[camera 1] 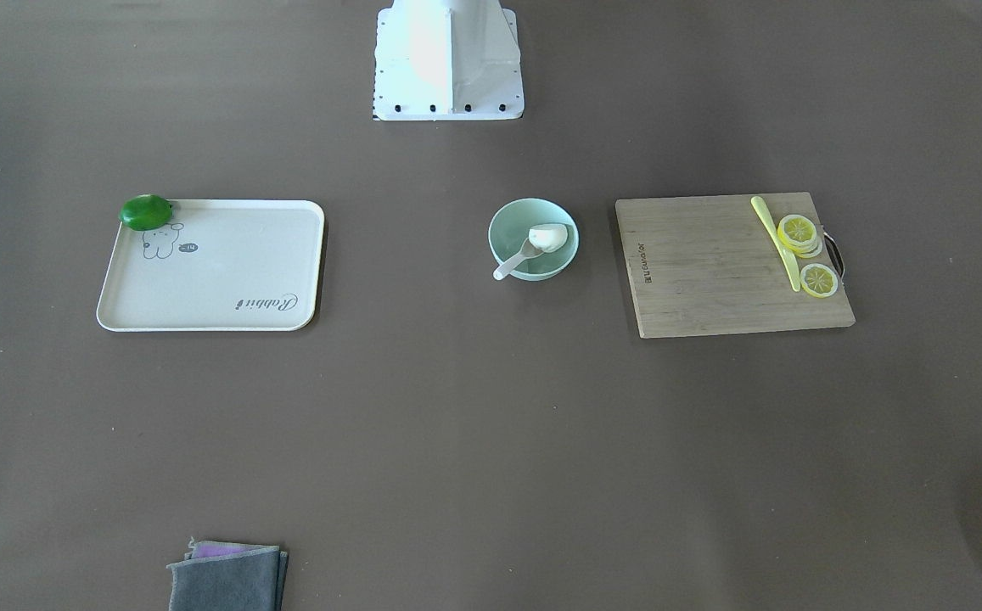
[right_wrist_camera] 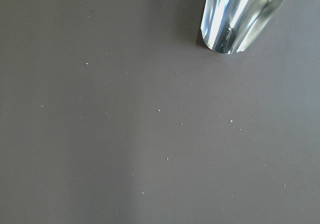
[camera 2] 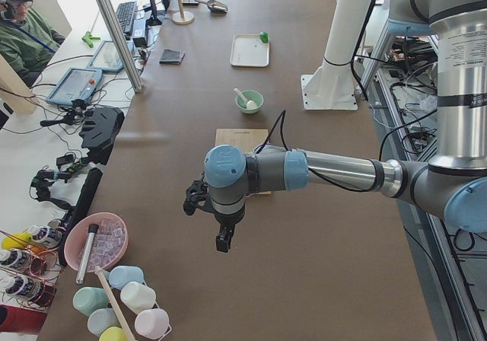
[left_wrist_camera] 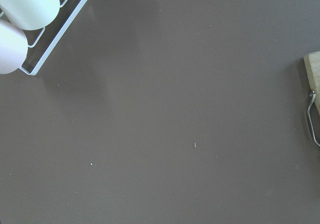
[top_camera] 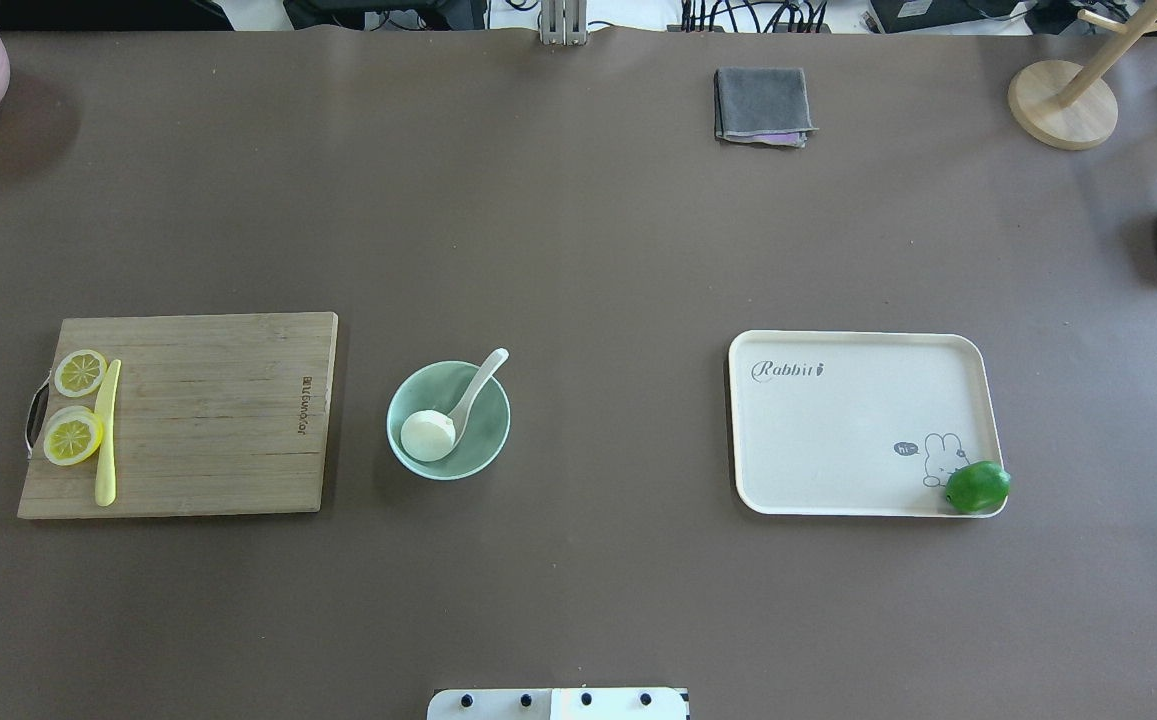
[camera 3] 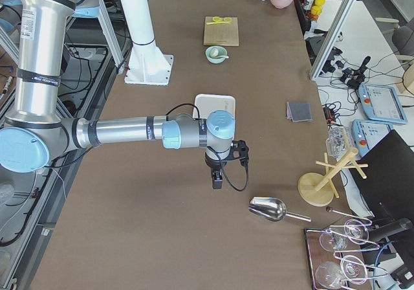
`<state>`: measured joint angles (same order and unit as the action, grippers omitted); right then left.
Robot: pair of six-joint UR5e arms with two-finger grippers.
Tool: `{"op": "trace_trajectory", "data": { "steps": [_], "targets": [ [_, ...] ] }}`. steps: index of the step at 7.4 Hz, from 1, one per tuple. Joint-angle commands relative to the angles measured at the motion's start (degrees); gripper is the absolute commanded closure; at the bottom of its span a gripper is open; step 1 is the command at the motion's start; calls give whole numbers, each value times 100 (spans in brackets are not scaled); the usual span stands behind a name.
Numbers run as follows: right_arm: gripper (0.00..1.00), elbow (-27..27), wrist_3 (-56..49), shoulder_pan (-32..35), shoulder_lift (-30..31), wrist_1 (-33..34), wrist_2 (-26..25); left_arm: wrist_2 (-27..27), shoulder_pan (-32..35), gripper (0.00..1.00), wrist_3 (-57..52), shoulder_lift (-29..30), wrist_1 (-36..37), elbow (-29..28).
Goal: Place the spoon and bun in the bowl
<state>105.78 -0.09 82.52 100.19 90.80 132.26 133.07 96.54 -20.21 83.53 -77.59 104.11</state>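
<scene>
The pale mint-green bowl (top_camera: 486,440) (camera 1: 509,222) stands on the brown table, between a cutting board and a tray. The white spoon (top_camera: 479,380) (camera 1: 511,266) lies in it with its handle leaning over the rim. The white bun (top_camera: 426,436) (camera 1: 550,238) rests inside the bowl at the spoon's scoop end. My left gripper (camera 2: 221,242) hangs over bare table, far from the bowl (camera 2: 249,101). My right gripper (camera 3: 217,178) hangs over bare table near a metal scoop, far from the bowl (camera 3: 216,54). I cannot tell whether either gripper is open or shut.
A wooden cutting board (top_camera: 208,415) holds lemon slices (top_camera: 73,437) and a yellow-green knife (top_camera: 106,435). A cream tray (top_camera: 838,440) carries a green lime (top_camera: 977,487). A grey cloth (top_camera: 761,104), metal scoop (right_wrist_camera: 240,14), wooden stand (top_camera: 1063,100) and mug rack (left_wrist_camera: 20,14) sit at the edges.
</scene>
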Motion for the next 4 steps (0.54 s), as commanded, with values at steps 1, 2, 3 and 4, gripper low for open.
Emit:
{"op": "trace_trajectory", "data": {
  "steps": [1,2,3,4],
  "targets": [
    [0,4,-9,-8,-17,0,2,0,-4,0,0,6,-54,4],
    [0,4,0,-34,-26,0,2,0,5,0,0,6,-106,-5],
    [0,4,-9,-35,-26,0,2,0,5,0,0,6,-115,-5],
    [0,4,0,-43,-26,0,2,0,-4,0,0,6,-116,-5]
  ]
}}
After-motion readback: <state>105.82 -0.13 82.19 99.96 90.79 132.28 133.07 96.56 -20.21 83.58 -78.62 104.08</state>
